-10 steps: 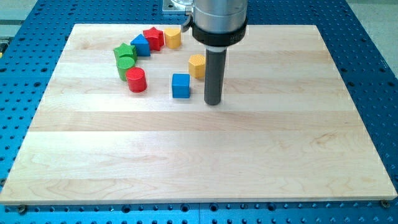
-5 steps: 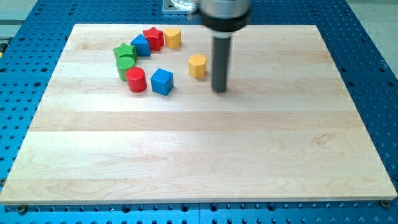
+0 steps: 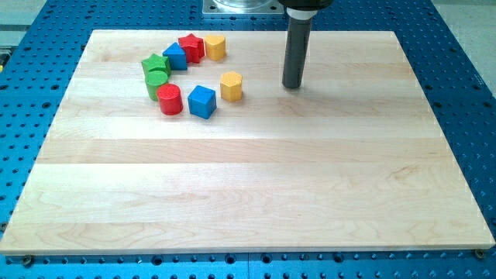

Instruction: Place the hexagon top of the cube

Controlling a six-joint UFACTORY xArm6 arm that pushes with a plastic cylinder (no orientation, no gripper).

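The yellow hexagon (image 3: 231, 86) lies on the wooden board (image 3: 248, 201), just up and to the right of the blue cube (image 3: 201, 101), with a small gap between them. My tip (image 3: 292, 85) stands on the board to the right of the hexagon, well apart from it. The rod rises from the tip to the view's top edge.
A red cylinder (image 3: 170, 100) stands just left of the blue cube. Beyond it an arc of blocks curves up: a green cylinder (image 3: 157, 81), a green star (image 3: 156, 64), a blue block (image 3: 176, 56), a red star (image 3: 191, 47) and a yellow block (image 3: 215, 47).
The blue cube slid left to sit close to the red cylinder. The yellow hexagon moved left and slightly down, close to the cube. My tip moved up and to the right, away from both.
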